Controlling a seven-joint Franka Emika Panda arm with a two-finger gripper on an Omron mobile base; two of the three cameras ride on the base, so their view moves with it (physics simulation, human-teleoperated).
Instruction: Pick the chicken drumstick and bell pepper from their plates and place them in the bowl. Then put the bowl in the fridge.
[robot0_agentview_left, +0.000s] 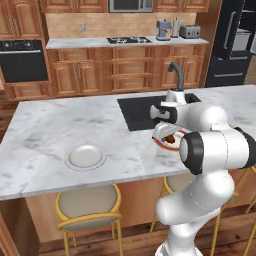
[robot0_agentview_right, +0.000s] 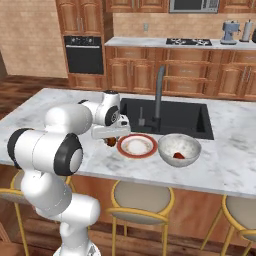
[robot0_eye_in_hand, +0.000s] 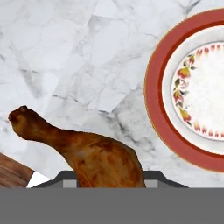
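Your hand (robot0_agentview_right: 111, 140) clamped on the glossy brown chicken drumstick (robot0_eye_in_hand: 83, 151), tapered bone end free, just beside the round red-rimmed plate (robot0_eye_in_hand: 154, 94), above the veined marble table (robot0_eye_in_hand: 78, 57).

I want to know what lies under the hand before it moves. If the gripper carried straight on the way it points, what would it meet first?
Probably the bare marble counter, left of the red-rimmed plate; the gripper holds the chicken drumstick.

open marble counter (robot0_agentview_right: 60, 107), faucet (robot0_agentview_right: 159, 95) behind plate (robot0_agentview_right: 137, 146)
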